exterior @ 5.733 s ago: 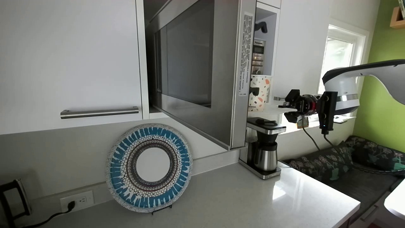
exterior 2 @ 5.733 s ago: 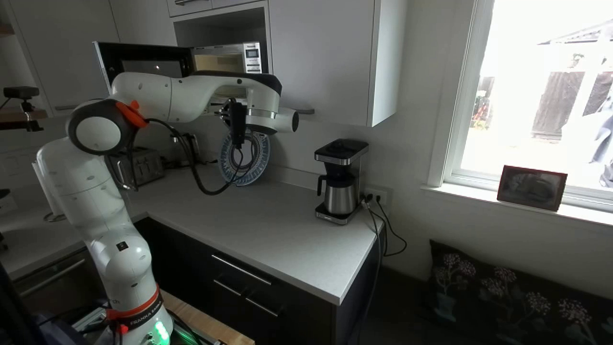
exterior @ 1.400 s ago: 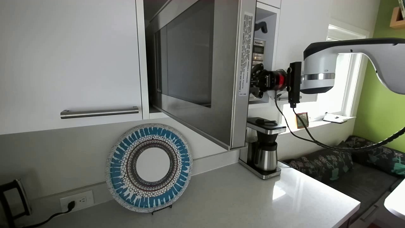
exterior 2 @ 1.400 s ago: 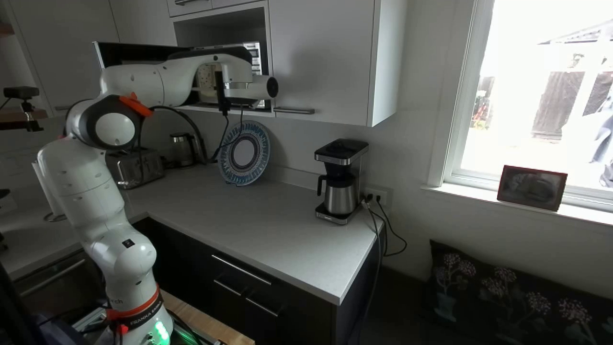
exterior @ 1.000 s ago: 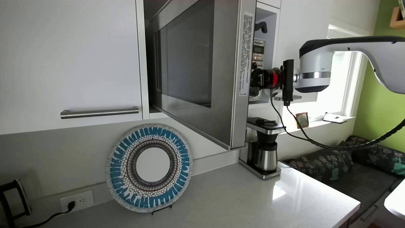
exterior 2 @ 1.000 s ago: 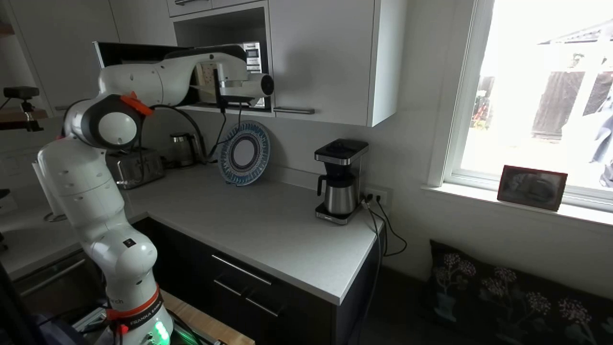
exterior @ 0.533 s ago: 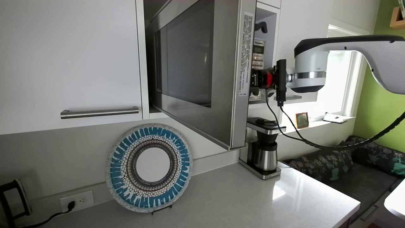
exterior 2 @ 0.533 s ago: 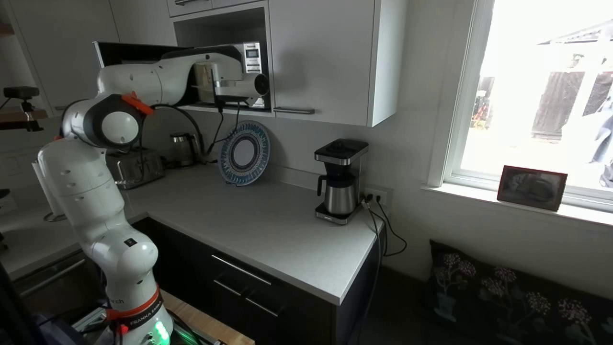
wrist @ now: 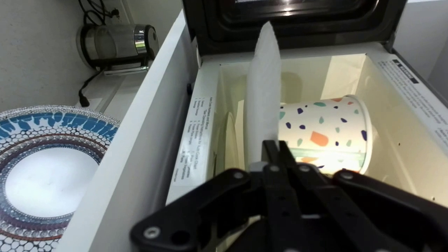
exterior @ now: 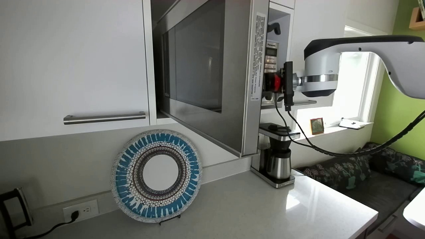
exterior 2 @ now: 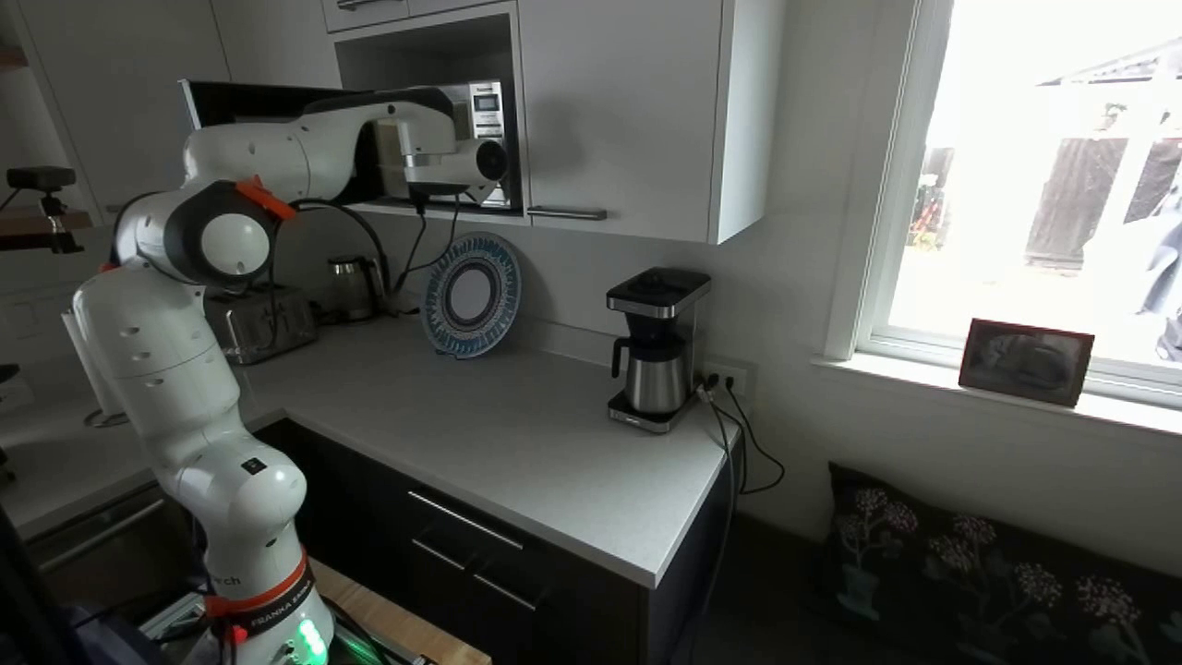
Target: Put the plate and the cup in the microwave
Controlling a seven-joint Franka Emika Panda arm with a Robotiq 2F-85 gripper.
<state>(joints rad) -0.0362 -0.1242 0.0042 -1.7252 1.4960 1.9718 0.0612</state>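
White flat-fronted cabinets (exterior 2: 619,111) hang above a pale grey countertop (exterior 2: 480,434) in both exterior views. A white jointed robot arm (exterior 2: 171,369) with orange trim rises beside the countertop, its far end at a silver, steel-look, box-shaped microwave (exterior 2: 488,120), which sits in a niche among the cabinets. The microwave's dark glass door (exterior: 199,63) stands swung out. Below it a blue-patterned round plate (exterior: 161,172) is propped on edge. To one side of that plate stands a black-and-steel coffee maker (exterior 2: 654,356); to the other, a boxy steel toaster (exterior 2: 295,319) and a glass-and-steel kettle (wrist: 117,43).

At the microwave's mouth, the black metal gripper (wrist: 276,150) has its fingers pressed together, pinching the near edge of a thin white plate (wrist: 262,91), seen edge-on in the wrist view. There the white plate overlaps the microwave's front frame and door; how deep it reaches inside cannot be told. A pale round tray (wrist: 231,150) shows beside it within the microwave. Smallest is a white tapered cup (wrist: 325,133) flecked with orange, green and dark blue: it stands on the white plate, its lip away from the plate and its base hidden behind the plate's edge.
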